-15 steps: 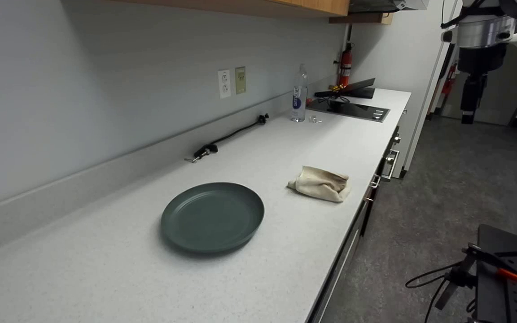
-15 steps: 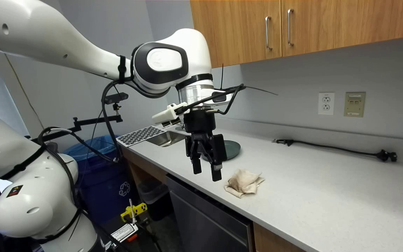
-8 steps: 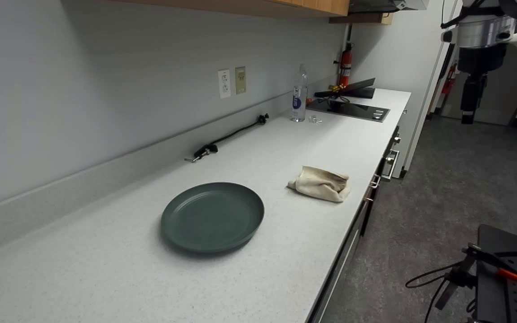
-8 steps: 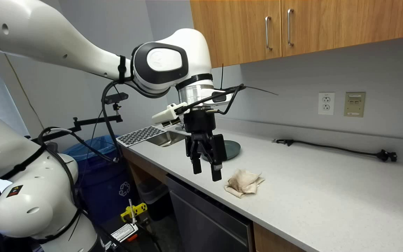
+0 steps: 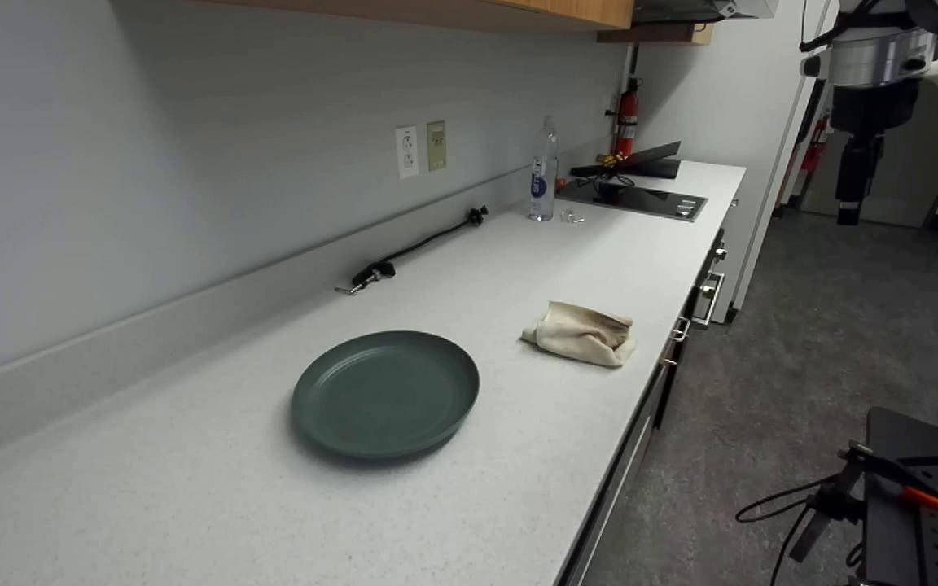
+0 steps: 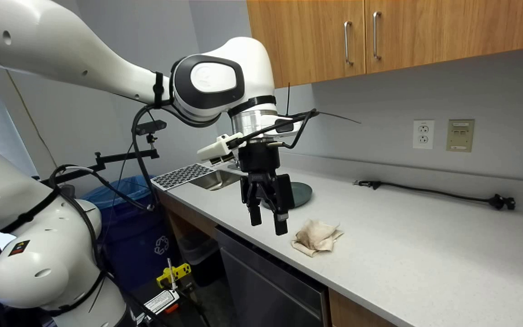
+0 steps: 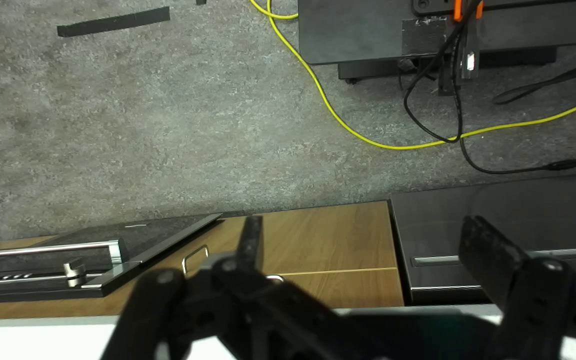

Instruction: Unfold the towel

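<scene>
Grn plate [image 5: 386, 395] (round) on ctr [image 5: 436, 521]

The rounded white arm [image 6: 71, 50] wears black straps [image 6: 158, 88], looping cables [image 6: 137, 153], a silvery collar [image 6: 247, 121] (and one dark-ringed oval cap [image 6: 213, 77]), ending in a black claw [image 6: 268, 222].

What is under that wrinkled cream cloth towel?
The towel lies on the white, speckled countertop, which shows all around it. The patch beneath is covered, so I can't see whether anything hides there.

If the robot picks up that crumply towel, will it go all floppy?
Probably floppy: the towel lies in soft wrinkles and folds. It's likely light, since its edges look thin. Pushed, it might bunch up rather than roll, because it's crumpled, not round.
</scene>
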### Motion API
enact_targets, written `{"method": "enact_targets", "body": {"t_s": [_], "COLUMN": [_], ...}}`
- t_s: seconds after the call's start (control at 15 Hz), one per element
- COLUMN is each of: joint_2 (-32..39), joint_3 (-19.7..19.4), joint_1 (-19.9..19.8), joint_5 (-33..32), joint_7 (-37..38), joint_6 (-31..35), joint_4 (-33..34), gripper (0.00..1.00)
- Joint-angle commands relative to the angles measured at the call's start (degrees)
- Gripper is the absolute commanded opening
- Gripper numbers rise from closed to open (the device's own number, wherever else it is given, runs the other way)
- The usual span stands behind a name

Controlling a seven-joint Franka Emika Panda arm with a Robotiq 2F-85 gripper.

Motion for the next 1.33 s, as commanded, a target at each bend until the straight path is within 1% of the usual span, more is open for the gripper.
{"method": "enact_targets", "body": {"t_s": [0.0,0.53,0.6,0.67,0.93,1.0,1.07,1.13,1.27], "joint_2": [-0.05,-0.05,2.56,3.09,6.31,7.7,3.51,4.53,6.14], "joint_3": [-0.83,-0.83,-1.25,-1.19,-1.5,-0.69,-1.02,-0.98,-0.95], "joint_1": [0.95,0.95,1.55,1.84,3.33,3.06,2.99,3.17,3.27], "joint_5": [-0.33,-0.33,1.66,1.84,3.67,2.68,1.73,1.76,1.79], "joint_7": [0.31,0.31,-4.25,-4.58,-6.96,-5.09,-4.53,-4.56,-4.56], "joint_6": [-0.23,-0.23,-7.69,-7.96,-10.88,-12.61,-8.9,-9.91,-10.54], "joint_4": [0.09,0.09,10.81,11.97,22.49,24.82,18.79,20.78,22.57], "gripper": [1.0,1.0,1.0,1.0,1.0,1.0,1.0,1.0,1.0]}}
